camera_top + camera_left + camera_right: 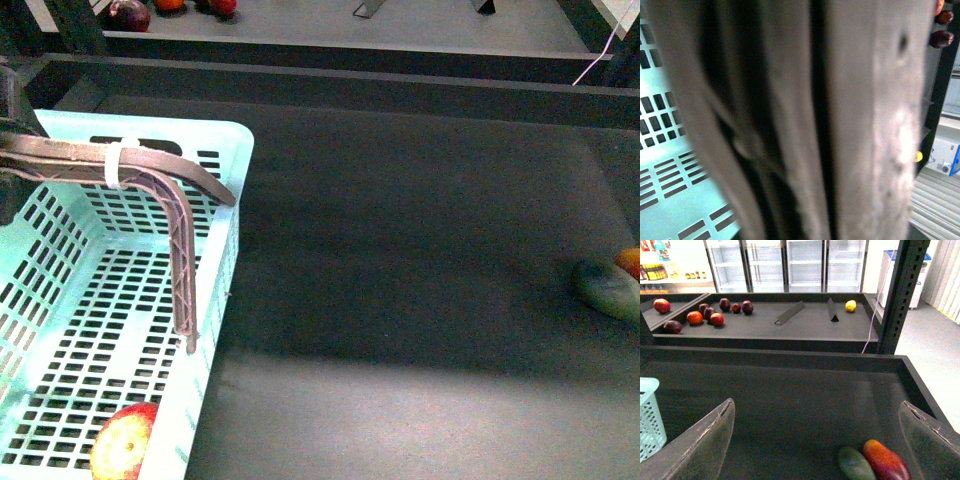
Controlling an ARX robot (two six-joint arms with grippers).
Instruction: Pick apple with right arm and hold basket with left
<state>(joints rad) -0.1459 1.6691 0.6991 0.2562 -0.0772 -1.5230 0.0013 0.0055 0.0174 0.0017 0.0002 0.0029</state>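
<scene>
The pale mint-green basket point(232, 170) stands at the left of the dark table, one corner showing in the right wrist view point(650, 415). The red and yellow apple point(122, 442) lies on its slotted floor at the near right corner. My left gripper point(14, 148) at the far left edge is shut on the basket's brown lattice handle point(160, 165), which is raised over the crate. That handle fills the left wrist view point(805, 125) as a blur. My right gripper point(815, 450) is open and empty above the table's right part, out of the front view.
A dark-green fruit point(606, 288) and an orange-red fruit point(630, 262) lie together at the table's right edge, also just ahead of my right gripper's fingers point(932, 440). A back shelf point(805, 325) holds several red and dark fruits point(705, 312) and a yellow one point(851, 305).
</scene>
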